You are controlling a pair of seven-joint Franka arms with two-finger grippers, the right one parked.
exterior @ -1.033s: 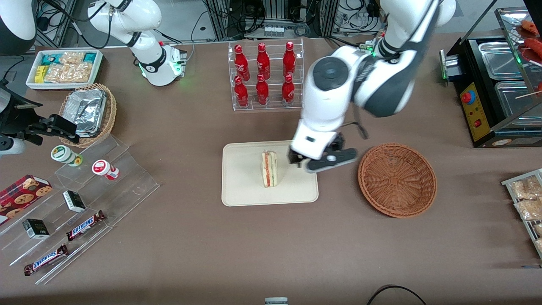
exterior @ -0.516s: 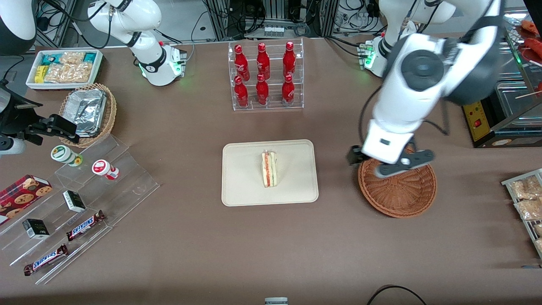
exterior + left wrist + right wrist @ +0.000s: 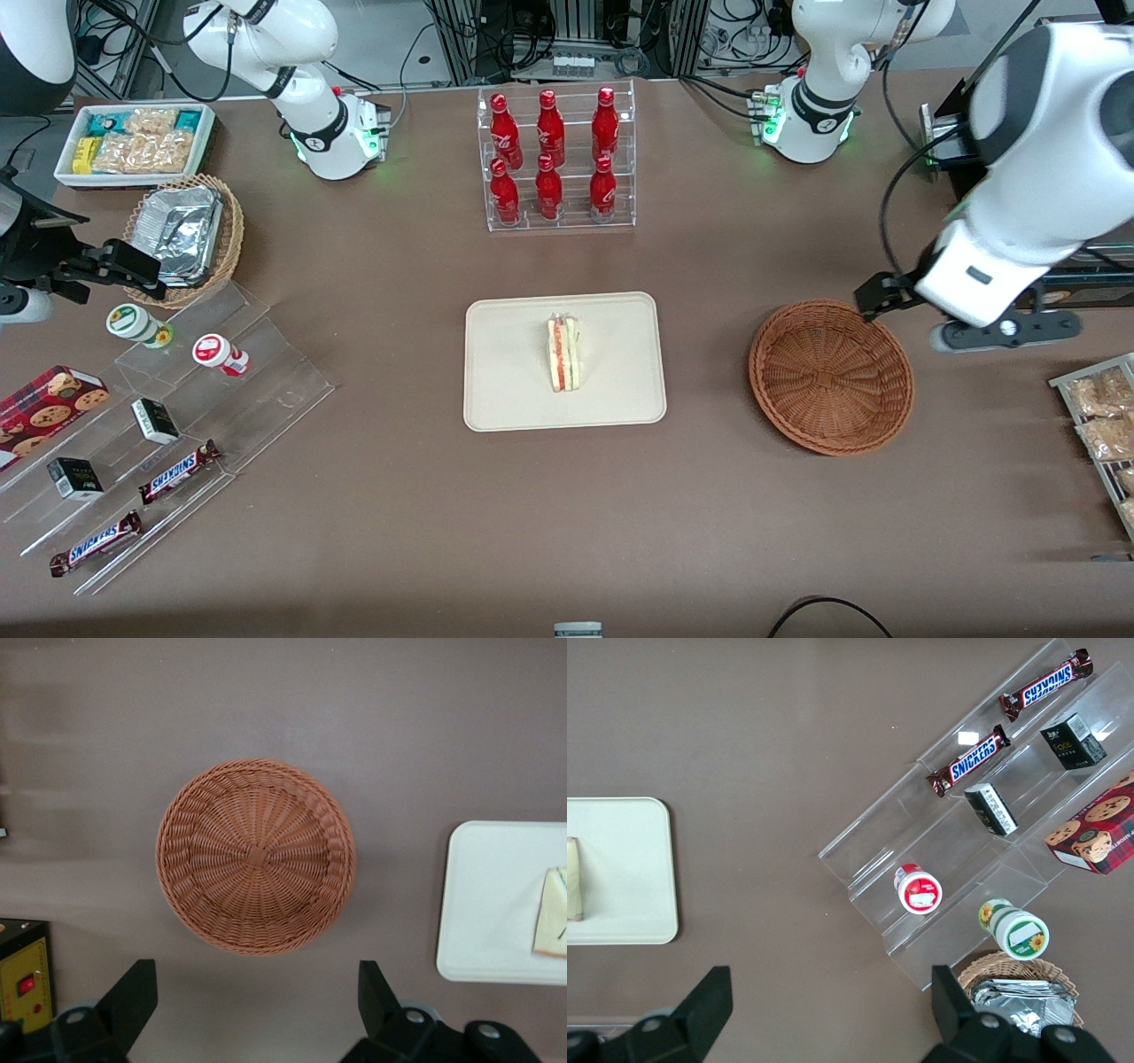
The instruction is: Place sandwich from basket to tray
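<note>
The pincer [image 3: 966,316] hangs wide open and empty above the table beside the basket [image 3: 831,377].

Brown table [image 3: 399,496] carries tray [image 3: 514,399], basket [image 3: 831,377], bottle rack [image 3: 555,159].

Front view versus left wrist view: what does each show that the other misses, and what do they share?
Only the front view shows the rack of red bottles, the Snickers bars and the whole sandwich lying on the tray.

Both views show the end effector open and holding nothing.

Both show the empty basket, the tray and at least an edge of the sandwich.
</note>
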